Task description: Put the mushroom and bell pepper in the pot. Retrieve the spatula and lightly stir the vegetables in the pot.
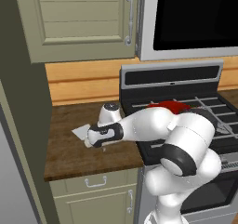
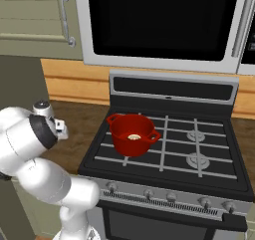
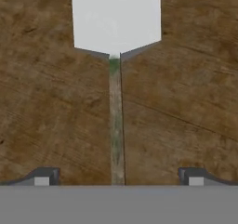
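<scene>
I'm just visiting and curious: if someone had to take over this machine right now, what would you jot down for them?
Hand: open, holding nothing, poised low over the wooden counter left of the stove, fingers either side of the spatula's handle.
Spatula: lying flat on the counter, white blade away from the hand, not yet gripped.
Pot: red, on the stove's front left burner, with something pale inside, likely the mushroom. I cannot make out the bell pepper.
Done: at least one vegetable appears to be in the pot.
Left: close on the handle, lift the spatula, carry it to the pot, stir lightly.
</scene>
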